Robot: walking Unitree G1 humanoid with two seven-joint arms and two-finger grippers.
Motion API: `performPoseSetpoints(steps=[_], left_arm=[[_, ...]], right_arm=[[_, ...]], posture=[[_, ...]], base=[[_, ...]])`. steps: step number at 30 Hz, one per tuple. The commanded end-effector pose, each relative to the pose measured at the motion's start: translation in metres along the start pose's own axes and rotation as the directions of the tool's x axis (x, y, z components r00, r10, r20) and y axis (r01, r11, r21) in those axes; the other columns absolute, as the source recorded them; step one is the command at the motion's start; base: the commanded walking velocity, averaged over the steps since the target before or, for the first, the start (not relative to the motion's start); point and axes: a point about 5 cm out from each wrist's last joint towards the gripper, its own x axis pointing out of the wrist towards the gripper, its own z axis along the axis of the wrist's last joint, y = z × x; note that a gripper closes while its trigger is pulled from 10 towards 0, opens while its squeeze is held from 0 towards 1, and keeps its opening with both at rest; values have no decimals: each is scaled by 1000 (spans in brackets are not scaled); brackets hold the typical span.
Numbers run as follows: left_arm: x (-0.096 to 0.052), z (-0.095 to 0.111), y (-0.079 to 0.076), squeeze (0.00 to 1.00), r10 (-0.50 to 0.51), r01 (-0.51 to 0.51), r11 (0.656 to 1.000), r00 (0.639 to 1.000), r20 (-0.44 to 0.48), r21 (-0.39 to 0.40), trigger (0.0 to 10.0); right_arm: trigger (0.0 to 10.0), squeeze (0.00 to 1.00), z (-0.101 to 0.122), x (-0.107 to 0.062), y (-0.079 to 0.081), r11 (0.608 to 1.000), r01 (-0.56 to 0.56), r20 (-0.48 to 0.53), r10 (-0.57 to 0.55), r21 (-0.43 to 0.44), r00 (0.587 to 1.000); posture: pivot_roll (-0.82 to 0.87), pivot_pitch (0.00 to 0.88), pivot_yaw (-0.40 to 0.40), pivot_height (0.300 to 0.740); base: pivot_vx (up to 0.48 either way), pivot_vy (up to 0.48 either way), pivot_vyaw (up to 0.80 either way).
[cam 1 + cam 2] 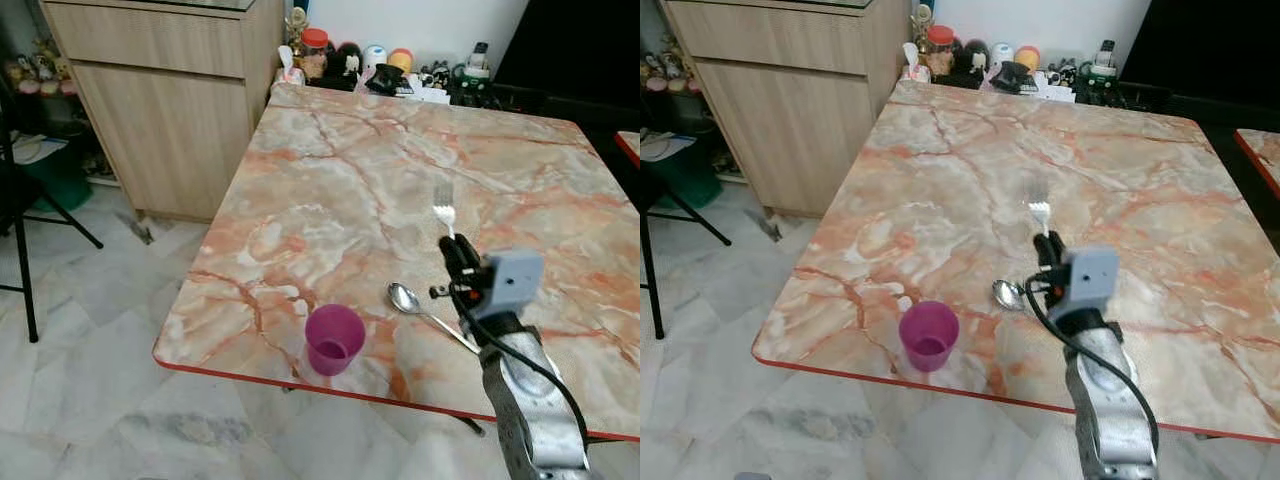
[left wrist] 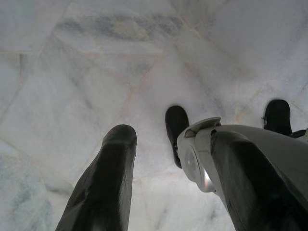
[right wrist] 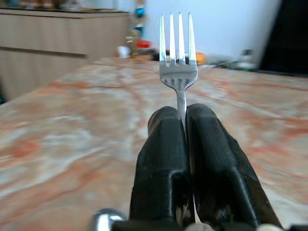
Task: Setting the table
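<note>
My right gripper (image 1: 458, 248) hovers over the marble table (image 1: 380, 170), shut on a metal fork (image 1: 443, 205) whose tines stick forward past the fingertips; the right wrist view shows the fork (image 3: 178, 57) clamped between both black fingers (image 3: 161, 159). A metal spoon (image 1: 420, 308) lies on the table just left of that gripper. A purple cup (image 1: 334, 339) stands upright near the table's front edge, left of the spoon. My left gripper (image 2: 163, 159) hangs idle over the floor, its fingers apart.
A wooden cabinet (image 1: 180, 90) stands left of the table. Jars and small items (image 1: 370, 65) crowd the table's far edge by the wall. A black chair frame (image 1: 25, 220) is at far left on the pale tiled floor (image 1: 90, 330).
</note>
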Motion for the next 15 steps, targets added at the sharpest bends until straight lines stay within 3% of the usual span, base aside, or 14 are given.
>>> performPoseSetpoints(steps=[1,6,15], left_arm=[[-3,-10,2,0,1,-1,1000,999,-36,9,10000],[-2,-8,3,0,3,-2,1000,999,-34,16,10000],[-1,-4,3,0,-1,2,1000,1000,-29,26,10000]], right_arm=[[10000,0,13,-1,-5,999,33,46,-32,-41,998],[10000,0,27,-2,-12,995,96,73,-93,-40,993],[10000,0,26,-6,-12,991,130,59,-128,-37,990]], posture=[[42,135,-58,740],[36,120,-55,740],[36,111,-52,740]], base=[[0,0,0],[0,0,0],[0,0,0]])
